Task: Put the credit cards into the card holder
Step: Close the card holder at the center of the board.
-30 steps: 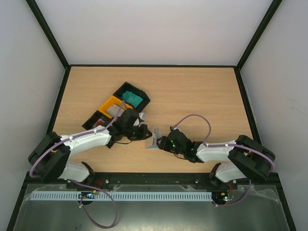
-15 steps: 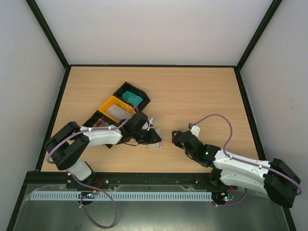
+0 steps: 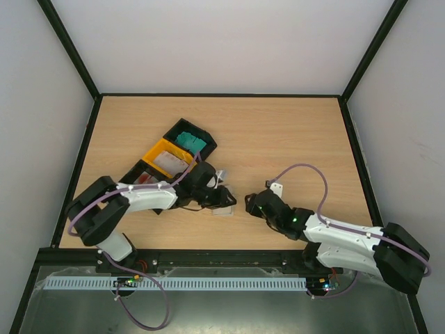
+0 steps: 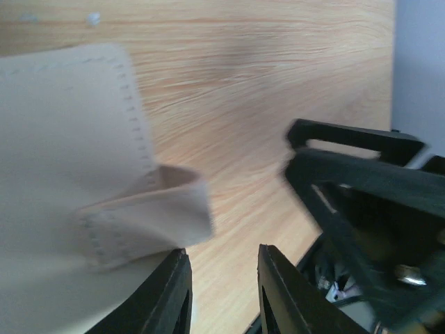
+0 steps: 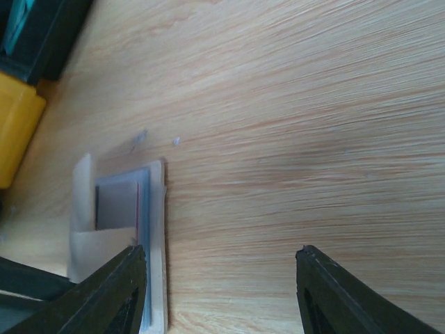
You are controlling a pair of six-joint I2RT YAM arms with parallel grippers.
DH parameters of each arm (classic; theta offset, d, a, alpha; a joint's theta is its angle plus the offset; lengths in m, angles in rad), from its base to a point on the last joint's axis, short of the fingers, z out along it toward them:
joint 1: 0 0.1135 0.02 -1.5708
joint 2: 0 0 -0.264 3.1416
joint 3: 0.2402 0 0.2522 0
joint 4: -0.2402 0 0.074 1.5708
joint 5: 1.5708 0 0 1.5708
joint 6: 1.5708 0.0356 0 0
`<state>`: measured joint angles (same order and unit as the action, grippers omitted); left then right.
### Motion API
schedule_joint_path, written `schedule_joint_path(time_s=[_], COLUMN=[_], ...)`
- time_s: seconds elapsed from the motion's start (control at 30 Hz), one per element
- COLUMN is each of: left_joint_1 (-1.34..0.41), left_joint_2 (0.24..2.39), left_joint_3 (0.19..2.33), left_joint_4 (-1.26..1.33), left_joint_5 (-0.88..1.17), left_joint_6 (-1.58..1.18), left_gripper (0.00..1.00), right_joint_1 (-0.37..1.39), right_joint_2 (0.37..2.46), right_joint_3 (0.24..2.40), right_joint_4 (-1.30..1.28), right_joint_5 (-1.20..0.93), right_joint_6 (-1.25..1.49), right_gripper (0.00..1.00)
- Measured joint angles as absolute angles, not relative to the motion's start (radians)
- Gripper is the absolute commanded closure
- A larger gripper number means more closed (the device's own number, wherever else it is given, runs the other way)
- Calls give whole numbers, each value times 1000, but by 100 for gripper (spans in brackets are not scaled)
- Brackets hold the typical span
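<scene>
The beige card holder (image 3: 223, 209) lies flat on the table between my two grippers. In the right wrist view it (image 5: 158, 209) holds grey, red-edged and blue cards (image 5: 118, 203) in its open side. In the left wrist view it (image 4: 62, 132) fills the left, with its strap loop (image 4: 149, 216) curled up. My left gripper (image 3: 226, 201) is open and empty, its left finger (image 4: 170, 292) at the holder's edge. My right gripper (image 3: 252, 204) is open wide and empty, just right of the holder. Teal cards (image 3: 190, 142) lie in the black bin.
A row of tray bins sits left of centre: a black one (image 3: 203, 138) with teal cards, a yellow one (image 3: 156, 149) with white/grey cards, and a black one (image 3: 132, 175) with white cards with red marks. Black frame strips edge the table.
The right gripper let go of the raised holder, pulled back right, then edged closer again. The holder dropped flat. The left gripper moved right to the holder's edge.
</scene>
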<state>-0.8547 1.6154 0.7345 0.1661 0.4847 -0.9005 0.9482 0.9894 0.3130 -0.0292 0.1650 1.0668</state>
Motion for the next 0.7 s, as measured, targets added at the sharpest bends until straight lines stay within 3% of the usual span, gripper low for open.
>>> schedule_joint_path(time_s=[0.37, 0.7], left_joint_1=[-845, -811], left_joint_2=[1386, 1448], left_joint_3=[701, 638], left_joint_4=[28, -44], left_joint_5=[286, 171], left_joint_6=[-896, -897], left_gripper=[58, 63], right_joint_1=[948, 951], right_joint_2=[1226, 1297], right_joint_3=[444, 478], right_joint_4=[19, 30], right_joint_5=[17, -96], right_joint_6=[801, 632], right_gripper=[43, 44])
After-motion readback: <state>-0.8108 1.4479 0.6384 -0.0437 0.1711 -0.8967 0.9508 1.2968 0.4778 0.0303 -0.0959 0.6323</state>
